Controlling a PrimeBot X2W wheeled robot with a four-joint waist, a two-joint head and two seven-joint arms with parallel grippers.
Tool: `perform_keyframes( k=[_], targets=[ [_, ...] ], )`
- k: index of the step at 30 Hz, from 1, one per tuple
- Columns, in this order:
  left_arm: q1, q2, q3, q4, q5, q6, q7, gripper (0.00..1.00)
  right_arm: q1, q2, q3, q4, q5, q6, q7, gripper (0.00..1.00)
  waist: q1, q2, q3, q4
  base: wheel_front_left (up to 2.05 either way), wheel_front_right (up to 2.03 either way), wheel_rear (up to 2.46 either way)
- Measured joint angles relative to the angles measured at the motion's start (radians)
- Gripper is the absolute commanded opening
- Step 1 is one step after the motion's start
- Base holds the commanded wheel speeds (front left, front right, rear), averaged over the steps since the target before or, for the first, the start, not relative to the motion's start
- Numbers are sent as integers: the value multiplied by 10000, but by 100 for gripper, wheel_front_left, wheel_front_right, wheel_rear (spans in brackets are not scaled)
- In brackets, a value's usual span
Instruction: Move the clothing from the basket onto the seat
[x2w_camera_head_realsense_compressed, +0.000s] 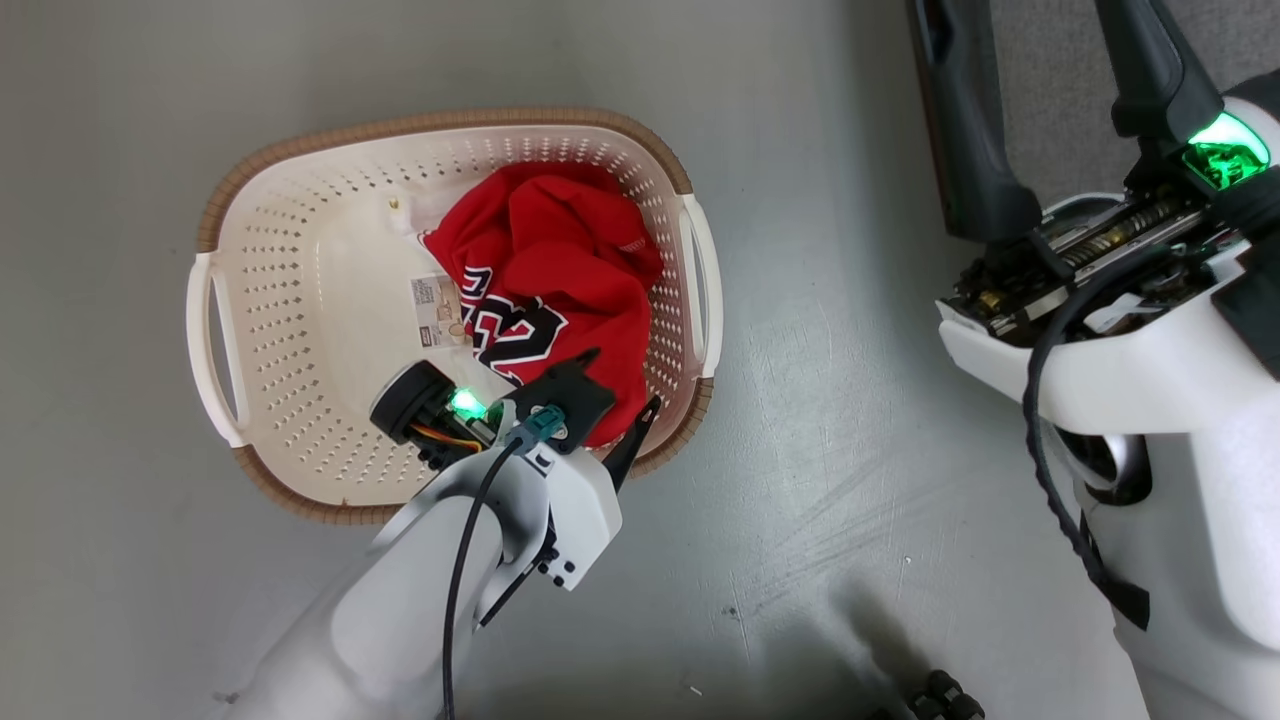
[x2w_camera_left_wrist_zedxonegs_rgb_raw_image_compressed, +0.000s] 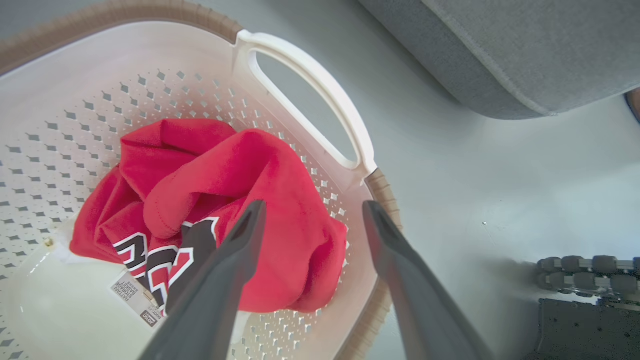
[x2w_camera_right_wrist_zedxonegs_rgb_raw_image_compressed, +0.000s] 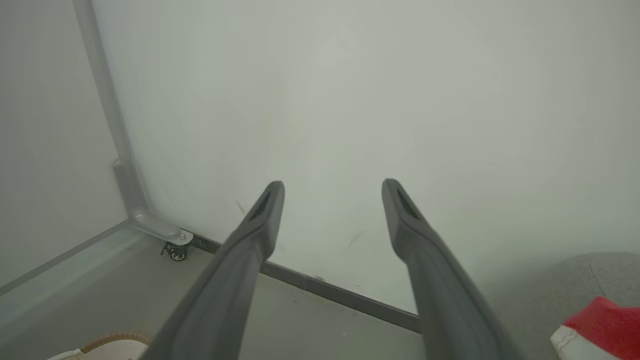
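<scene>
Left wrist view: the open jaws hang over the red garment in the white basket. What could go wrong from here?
One finger lines up with the brown rim of the cream perforated plastic basket; going down, it may hit the rim or pinch the wall. The red lettered fabric garment is bunched; the left jaws may catch only one fold, so it could slip or drag.

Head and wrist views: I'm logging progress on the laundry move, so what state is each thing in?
basket: upright on the floor, one garment inside.
lettered garment: crumpled in the basket, not gripped.
red-and-white garment: out of the basket, lying on the grey seat.
left gripper: open, poised over the lettered garment.
right gripper: open, empty.
</scene>
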Motion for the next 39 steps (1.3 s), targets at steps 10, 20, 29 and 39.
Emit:
perform_keyframes(
  k=[10, 20, 29, 39],
  targets=[
    [-446, -25, -309, 35, 527, 280, 61, 100, -337, -2, -25, -40, 247, 0, -10, 100, 0, 0, 470, -111, 0, 0, 0],
    [-1151, 251, -878, 255, 1952, 842, 67, 100, -566, -4, -35, -46, 430, 0, -10, 100, -1, 0, 804, -309, 0, 0, 0],
    [-1465, 489, -918, 663, 2485, 1325, 165, 33, -591, -2, -46, -29, 460, 0, -10, 100, 0, 0, 934, -378, 0, 0, 0],
    [-1465, 414, -617, 920, 2178, 1446, 397, 0, -870, -2, -113, 17, 462, 0, -10, 100, 0, 0, 851, -325, 0, 0, 0]
  ],
)
